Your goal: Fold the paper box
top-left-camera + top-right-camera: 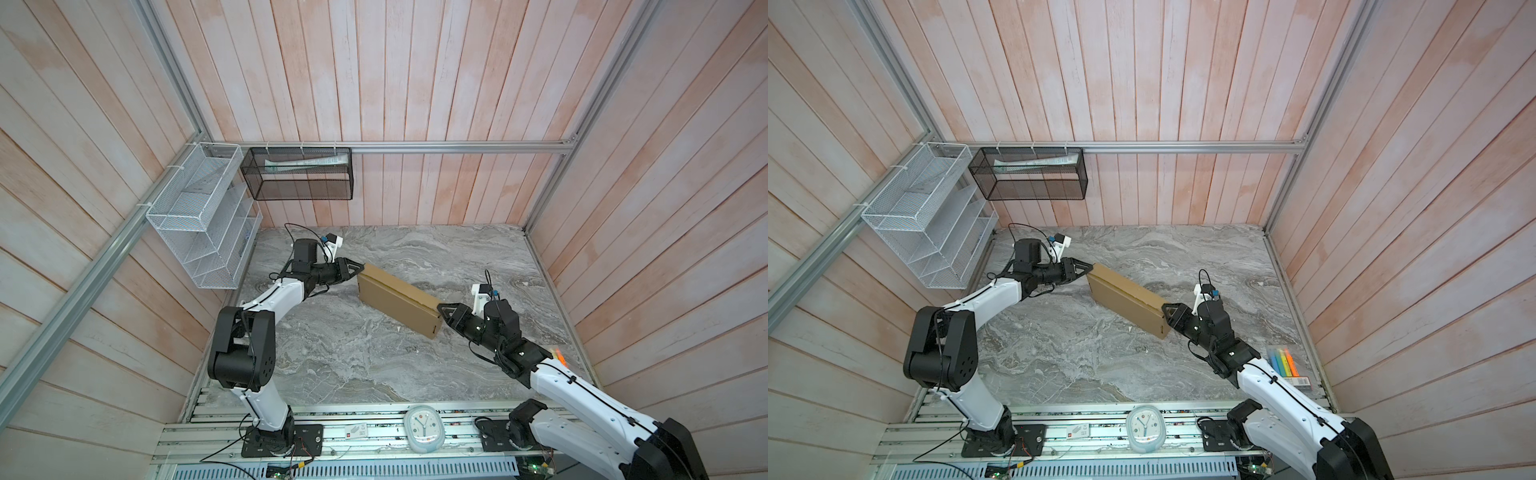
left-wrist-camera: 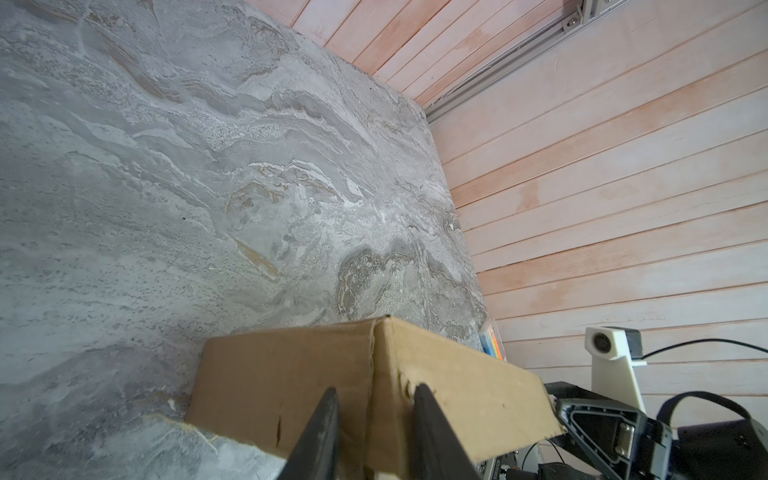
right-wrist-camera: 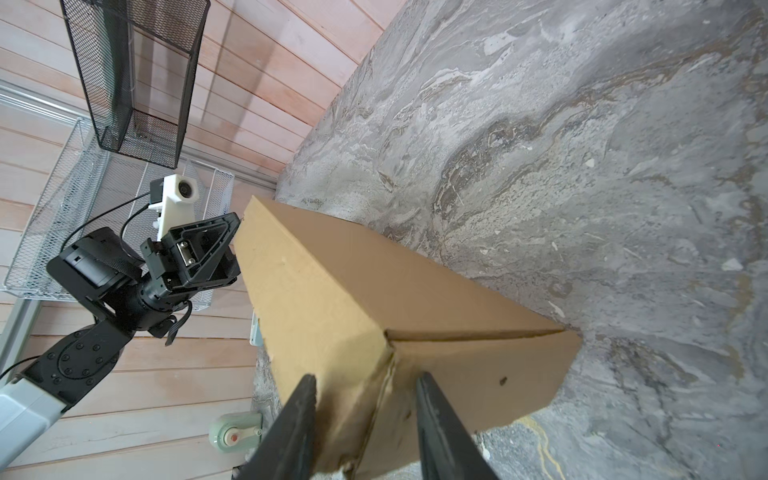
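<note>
This is a robotics lab test cell. A left arm [image 1: 278,293] and a right arm [image 1: 582,395] are bolted to a slotted metal rail [image 1: 199,436] along a marble-patterned desk [image 1: 415,249]. Plank walls [image 1: 415,83] hang on an aluminium frame [image 1: 457,147], and a white basket [image 1: 195,216] and a black basket [image 1: 299,176] are zip-tied to it. A bare circuit board [image 1: 274,473] lies exposed.

There was one paper box [image 1: 399,301] in the middle of the tabletop [image 1: 332,374], and one pack of pens [image 1: 1285,361] by its right edge, with four colours showing. There were two grippers, the left gripper [image 1: 360,269] and the right gripper [image 1: 439,309]. There were two wire baskets on the walls, one white basket [image 1: 195,216] and one black basket [image 1: 299,174], and one clock [image 1: 424,428] past the tabletop's front edge.
</note>
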Controlling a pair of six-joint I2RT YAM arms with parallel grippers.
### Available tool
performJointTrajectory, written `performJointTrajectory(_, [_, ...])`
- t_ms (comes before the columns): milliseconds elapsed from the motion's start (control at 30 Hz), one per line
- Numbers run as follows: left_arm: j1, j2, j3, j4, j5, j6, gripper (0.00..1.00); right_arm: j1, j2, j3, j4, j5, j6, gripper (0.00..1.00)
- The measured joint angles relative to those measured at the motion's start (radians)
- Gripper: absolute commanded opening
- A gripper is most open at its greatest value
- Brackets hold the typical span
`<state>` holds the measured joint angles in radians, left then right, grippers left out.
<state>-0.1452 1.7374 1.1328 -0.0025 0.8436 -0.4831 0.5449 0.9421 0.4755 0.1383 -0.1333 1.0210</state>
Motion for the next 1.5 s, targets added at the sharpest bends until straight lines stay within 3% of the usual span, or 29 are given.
performJointTrajectory(533, [-0.002, 0.0, -0.028, 0.039, -0.016, -0.001, 0.32, -0.023, 0.029, -0.015, 0.055, -0.001, -0.003, 0.21])
performJointTrajectory(633, [-0.002, 0.0, -0.043, 0.063, -0.018, -0.01, 0.27, -0.034, 0.041, -0.015, 0.071, -0.004, -0.011, 0.2])
performJointTrajectory(967, [-0.001, -0.024, -0.08, 0.1, -0.023, -0.03, 0.26, -0.117, 0.095, -0.005, 0.122, -0.074, -0.073, 0.2])
performJointTrajectory(1167, [-0.001, -0.037, -0.09, 0.089, -0.034, -0.045, 0.35, -0.156, 0.165, 0.044, 0.124, -0.108, -0.118, 0.23])
performJointTrajectory(1500, [0.037, -0.073, -0.092, 0.058, -0.029, -0.053, 0.38, -0.186, 0.241, 0.108, 0.107, -0.154, -0.186, 0.28])
